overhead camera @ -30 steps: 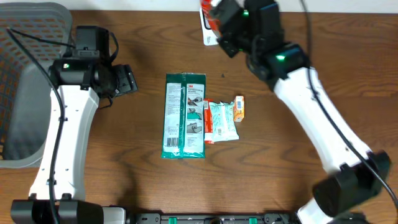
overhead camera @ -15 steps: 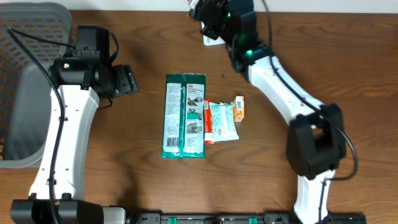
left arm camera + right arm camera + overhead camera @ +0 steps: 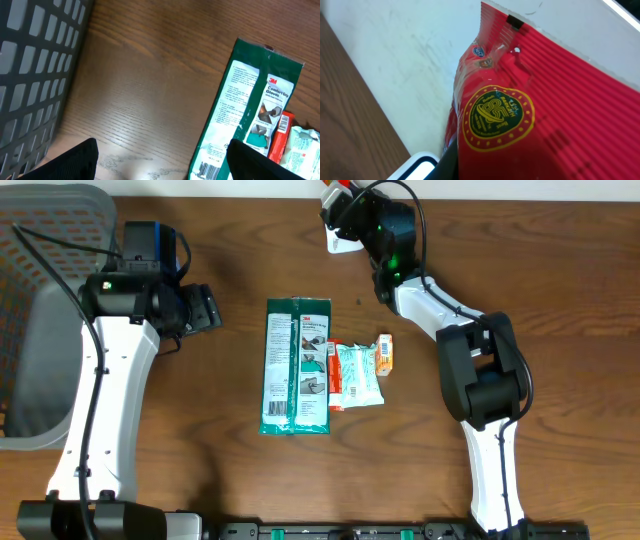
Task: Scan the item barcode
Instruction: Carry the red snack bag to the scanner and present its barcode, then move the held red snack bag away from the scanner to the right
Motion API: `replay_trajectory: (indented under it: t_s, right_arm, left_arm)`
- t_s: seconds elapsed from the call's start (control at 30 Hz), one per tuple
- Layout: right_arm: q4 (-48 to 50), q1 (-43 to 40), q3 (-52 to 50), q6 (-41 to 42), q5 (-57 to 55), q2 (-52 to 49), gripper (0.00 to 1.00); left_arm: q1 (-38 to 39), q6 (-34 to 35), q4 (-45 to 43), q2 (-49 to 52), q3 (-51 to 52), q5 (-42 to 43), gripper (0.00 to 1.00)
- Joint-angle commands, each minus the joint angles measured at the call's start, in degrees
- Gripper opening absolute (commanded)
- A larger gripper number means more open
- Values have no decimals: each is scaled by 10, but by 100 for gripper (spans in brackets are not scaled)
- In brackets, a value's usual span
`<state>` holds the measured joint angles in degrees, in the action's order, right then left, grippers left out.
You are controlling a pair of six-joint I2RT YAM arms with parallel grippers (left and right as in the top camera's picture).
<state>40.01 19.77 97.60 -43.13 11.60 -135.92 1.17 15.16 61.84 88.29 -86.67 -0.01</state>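
Red packet [image 3: 530, 115] sits clamped in the right claw [image 3: 345, 212], up at the far edge of the bench [image 3: 200, 470], and what changes over the last second is the arm behind it rather than the grip: the right arm, a moment ago stretched out long toward the near right corner, now stands folded with its elbow tucked close behind the claw, and the claw itself sits a little further left with the wrist turned. The packet comes along with it, so I judge this a re-aiming of the packet for the scan, not a release, and the scan looks not yet done. From the right wrist the packet fills the space directly ahead of the claw, its printed face with a round gold seal toward the camera; no barcode shows on that face, so it is probably on the side turned away. A white rounded thing [image 3: 415, 169] lies just below the claw, and what it is I cannot tell. The jaws stand nearly together, closed on the packet near its lower edge. The left claw [image 3: 165, 157] does not move: jaws wide apart, holding and touching nothing, hovering over bare wood, with the green packet [image 3: 250, 110] off to its right and the grey basket [image 3: 35, 65] to its left
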Motion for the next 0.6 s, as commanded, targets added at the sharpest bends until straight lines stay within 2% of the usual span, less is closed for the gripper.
replay_trajectory:
  t_s: [0.0, 0.1, 0.2, 0.57]
  right_arm:
    - [5, 0, 10, -2, 35, 2, 1]
    - [3, 0, 10, 8, 35, 1, 1]
    - [1, 0, 10, 53, 35, -2, 1]
    - [4, -3, 10, 58, 45, -28, 1]
  left_arm:
    - [-2, -1, 3, -2, -6, -7, 82]
    - [-2, -1, 3, -2, -6, -7, 82]
    - [-2, -1, 3, -2, -6, -7, 82]
    - [-2, -1, 3, -2, -6, -7, 83]
